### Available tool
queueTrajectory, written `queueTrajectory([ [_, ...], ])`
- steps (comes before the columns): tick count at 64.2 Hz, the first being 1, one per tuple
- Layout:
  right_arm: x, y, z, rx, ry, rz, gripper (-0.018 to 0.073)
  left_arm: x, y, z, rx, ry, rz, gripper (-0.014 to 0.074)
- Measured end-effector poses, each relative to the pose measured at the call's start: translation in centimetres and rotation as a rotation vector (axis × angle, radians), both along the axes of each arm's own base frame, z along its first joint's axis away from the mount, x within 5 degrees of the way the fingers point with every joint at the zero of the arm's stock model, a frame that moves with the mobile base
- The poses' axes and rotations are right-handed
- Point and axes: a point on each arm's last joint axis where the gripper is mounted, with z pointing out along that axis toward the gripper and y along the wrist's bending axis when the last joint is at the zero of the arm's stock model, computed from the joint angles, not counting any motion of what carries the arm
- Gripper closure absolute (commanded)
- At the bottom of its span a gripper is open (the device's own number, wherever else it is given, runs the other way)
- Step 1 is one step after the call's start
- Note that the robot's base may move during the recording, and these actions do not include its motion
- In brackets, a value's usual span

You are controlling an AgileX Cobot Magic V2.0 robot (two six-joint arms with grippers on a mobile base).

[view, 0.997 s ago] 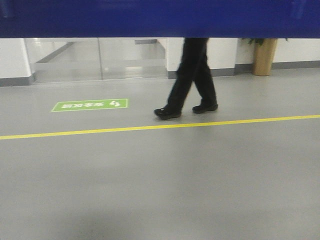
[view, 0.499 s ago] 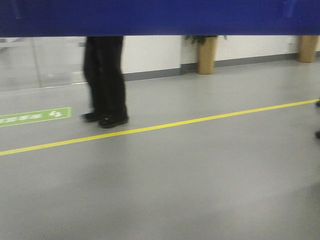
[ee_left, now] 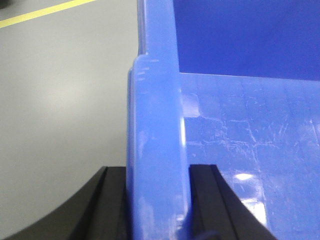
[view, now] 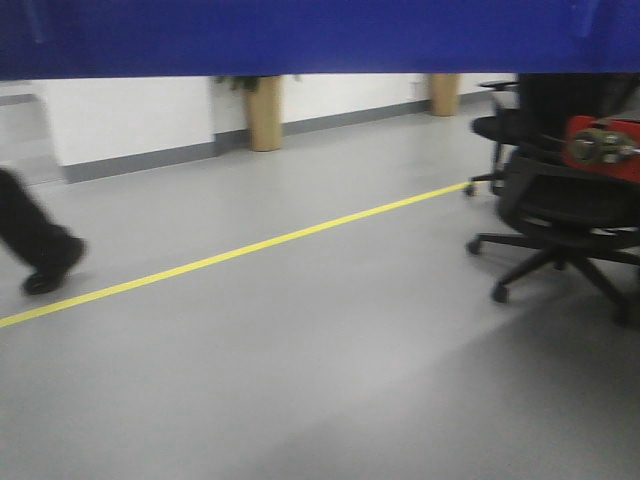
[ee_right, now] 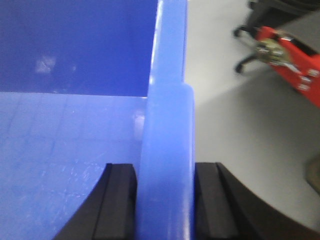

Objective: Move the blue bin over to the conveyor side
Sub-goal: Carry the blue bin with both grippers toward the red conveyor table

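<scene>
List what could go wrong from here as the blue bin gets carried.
The left gripper and right gripper each pinch only the glossy rim of the blue bin; it may slip.
An office chair stands by the red frame, so the bin could hit it.
The bin hides the front view's top.

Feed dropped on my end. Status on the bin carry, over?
Left gripper shut on blue bin rim; right gripper shut on opposite rim. Red conveyor frame ahead right. Office chair beside it, person's foot far left.
</scene>
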Motion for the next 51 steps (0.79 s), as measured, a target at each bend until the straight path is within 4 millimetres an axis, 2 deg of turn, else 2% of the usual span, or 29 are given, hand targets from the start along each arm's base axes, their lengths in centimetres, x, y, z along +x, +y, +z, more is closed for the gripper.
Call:
queueTrajectory([
  [51,0.00,-0.02,0.00,-0.002,0.000,-0.001,0.0648,-0.01,0.00,-0.01,0.000,0.002,0.000,0.0615],
])
